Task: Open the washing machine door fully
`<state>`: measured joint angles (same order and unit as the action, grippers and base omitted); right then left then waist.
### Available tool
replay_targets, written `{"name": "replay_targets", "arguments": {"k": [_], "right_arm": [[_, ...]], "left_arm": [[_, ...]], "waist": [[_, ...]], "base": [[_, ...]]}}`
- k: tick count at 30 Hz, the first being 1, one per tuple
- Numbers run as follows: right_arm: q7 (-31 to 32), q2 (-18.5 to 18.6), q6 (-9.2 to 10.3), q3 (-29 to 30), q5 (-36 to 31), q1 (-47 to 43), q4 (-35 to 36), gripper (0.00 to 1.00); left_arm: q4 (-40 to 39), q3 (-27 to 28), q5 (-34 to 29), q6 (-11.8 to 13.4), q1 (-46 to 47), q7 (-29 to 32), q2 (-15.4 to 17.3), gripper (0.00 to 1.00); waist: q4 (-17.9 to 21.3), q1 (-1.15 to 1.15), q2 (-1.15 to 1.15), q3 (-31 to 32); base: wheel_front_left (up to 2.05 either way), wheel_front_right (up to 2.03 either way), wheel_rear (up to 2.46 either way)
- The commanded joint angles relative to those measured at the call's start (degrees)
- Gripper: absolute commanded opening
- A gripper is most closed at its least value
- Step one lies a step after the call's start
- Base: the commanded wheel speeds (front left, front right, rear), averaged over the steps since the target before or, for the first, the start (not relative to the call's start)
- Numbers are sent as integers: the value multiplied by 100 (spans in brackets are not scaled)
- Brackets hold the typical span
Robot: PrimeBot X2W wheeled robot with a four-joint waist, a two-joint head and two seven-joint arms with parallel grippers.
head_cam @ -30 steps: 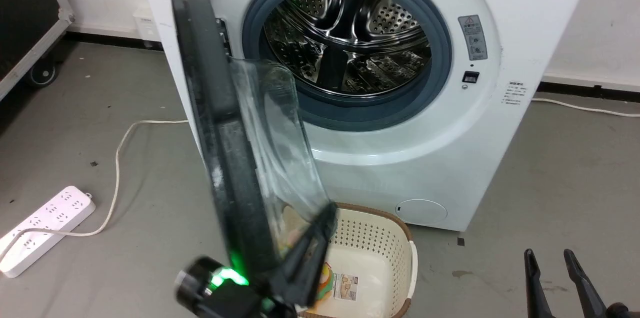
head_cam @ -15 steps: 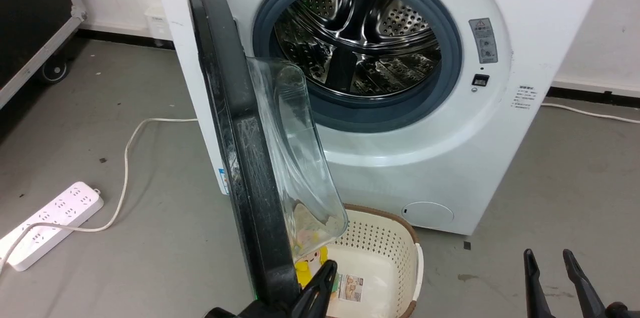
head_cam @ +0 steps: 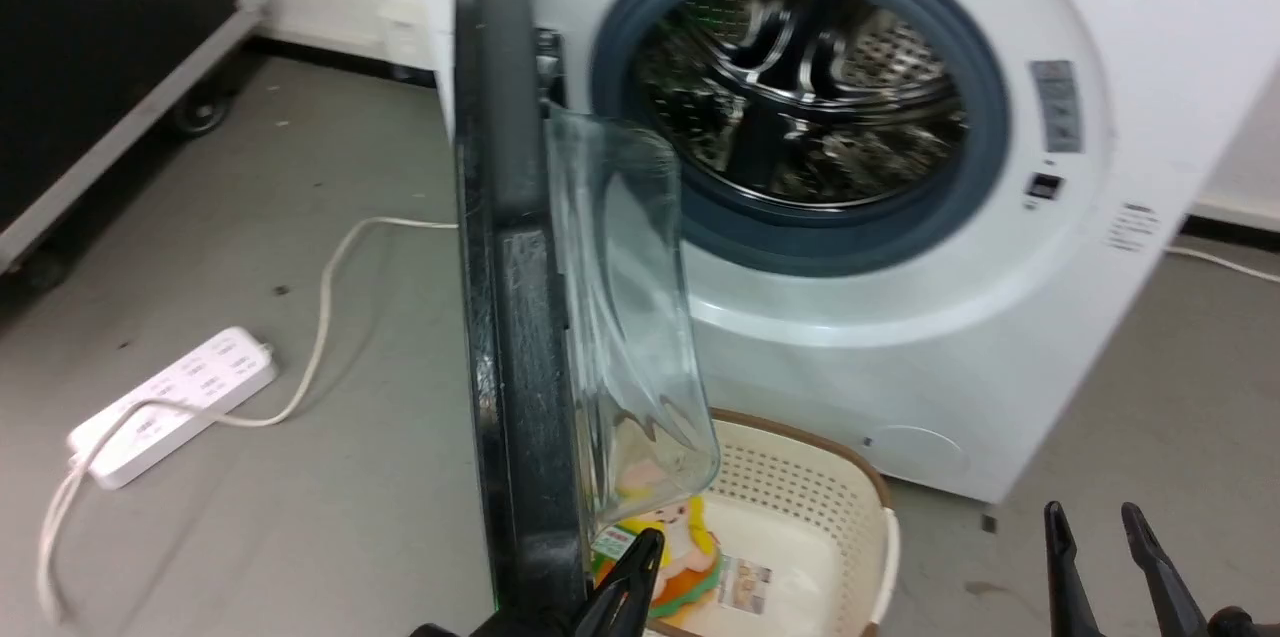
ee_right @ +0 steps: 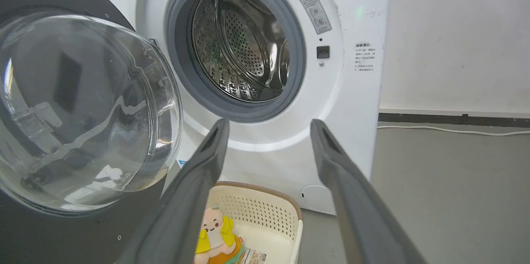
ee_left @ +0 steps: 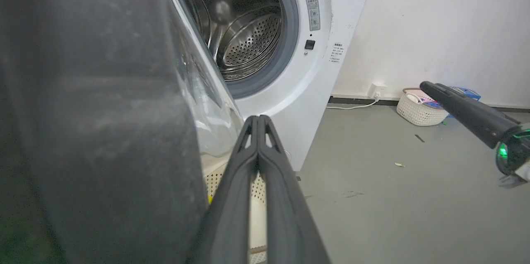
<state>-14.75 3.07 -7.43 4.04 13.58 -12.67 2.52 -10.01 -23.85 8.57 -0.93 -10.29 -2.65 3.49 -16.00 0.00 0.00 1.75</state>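
Washing machine door (head_cam: 515, 317): open, edge-on, roughly square to the white machine (head_cam: 900, 337). My left end effector (ee_left: 257, 123): pressed together, has slipped from the glass bowl (head_cam: 620, 317) down to the lower rim. Right end effector (head_cam: 1095, 517): spread, idle. Judgement: more swing is needed.

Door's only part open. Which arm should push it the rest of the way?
Left, I'd say. The left tool, shut, sits close beside the inner side of the washing machine door near its lower edge, placed to push it outward. The right tool, open, hangs off to the right, apart from it.
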Motion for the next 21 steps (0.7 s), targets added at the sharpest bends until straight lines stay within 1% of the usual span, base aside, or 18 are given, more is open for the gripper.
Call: {"name": "replay_targets", "arguments": {"k": [1,12,21], "right_arm": [[-25,-19,-6,-12,21,-2,-11,100],[-25,-19,-6,-117,67,-17,-85,100],[-25,-19,-6,-312,-20,179,-168,100]], "left_arm": [[64,98,36,69,52,-18,77,0],[34,322,111,196,87,-14,211,0],[-69,897,309,491,124,-121,329,0]], "waist": [[-207,0,0,32],[-1122,0,0,147],[-1285,0,0,-5]], "base": [[0,0,0],[0,0,0],[0,0,0]]}}
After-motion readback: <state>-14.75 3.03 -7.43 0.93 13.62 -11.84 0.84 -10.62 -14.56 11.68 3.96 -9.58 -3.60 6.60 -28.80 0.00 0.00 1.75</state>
